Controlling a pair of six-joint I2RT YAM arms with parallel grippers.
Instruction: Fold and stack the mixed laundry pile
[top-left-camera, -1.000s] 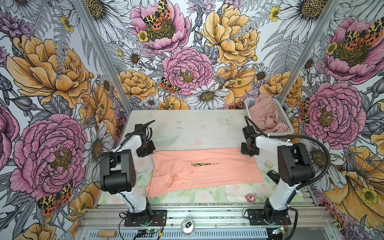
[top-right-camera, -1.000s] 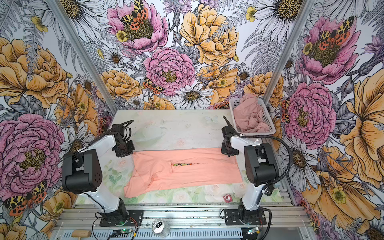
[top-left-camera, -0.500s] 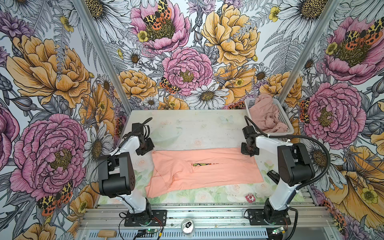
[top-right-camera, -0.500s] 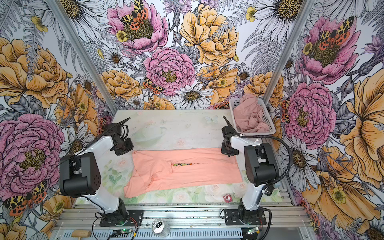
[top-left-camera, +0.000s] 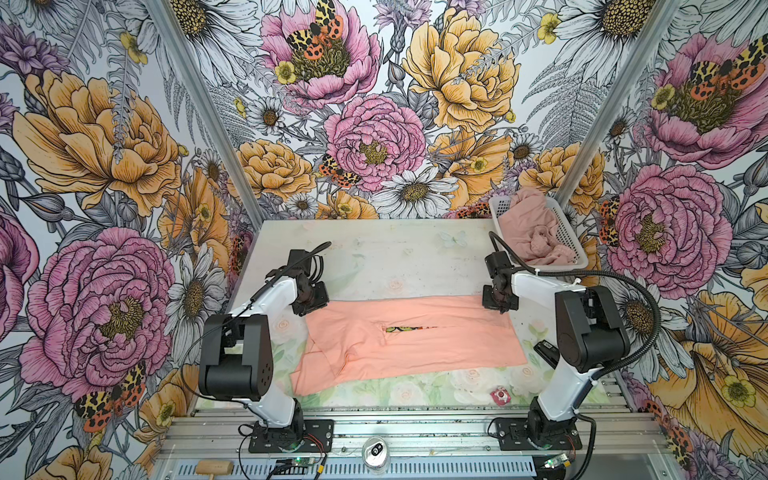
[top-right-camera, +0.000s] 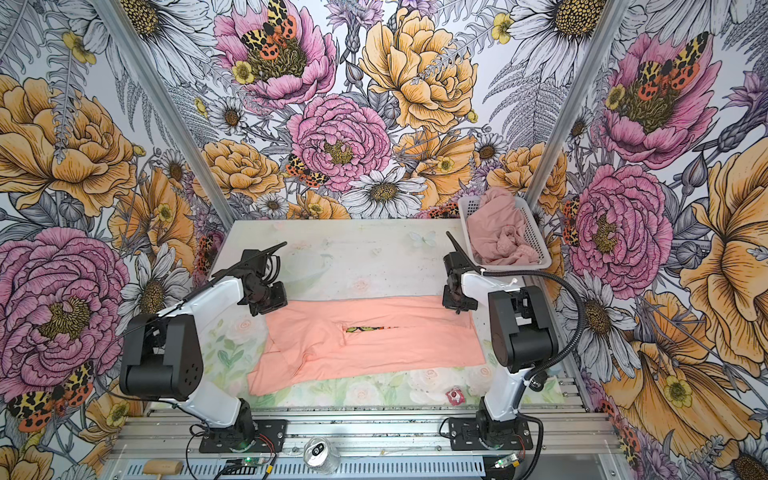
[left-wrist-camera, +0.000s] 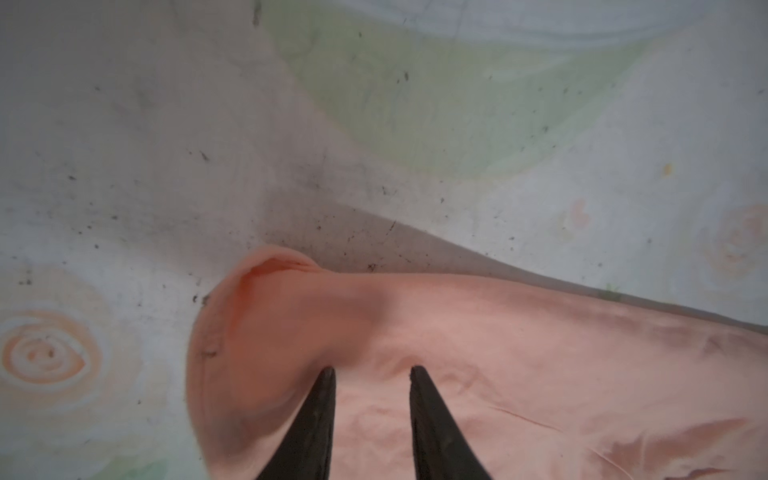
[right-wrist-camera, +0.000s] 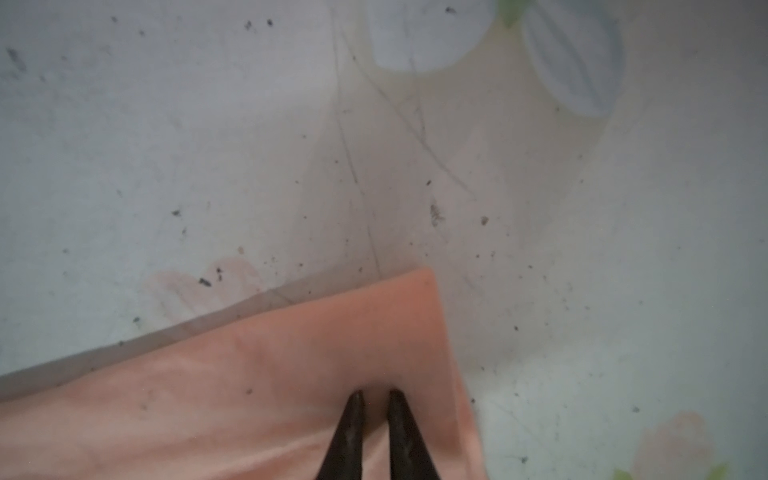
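Black jaws of the right gripper (right-wrist-camera: 376, 392) are slightly parted above the far right corner of the peach-orange T-shirt (top-left-camera: 415, 349). The left gripper (left-wrist-camera: 372, 370) is parted above the curled far left corner, with nothing pinched. The shirt is spread flat across the near table (top-left-camera: 395, 257), partly folded. The dusty-pink garment (top-left-camera: 528, 232) is seen crumpled in the basket (top-left-camera: 567, 235), far right.
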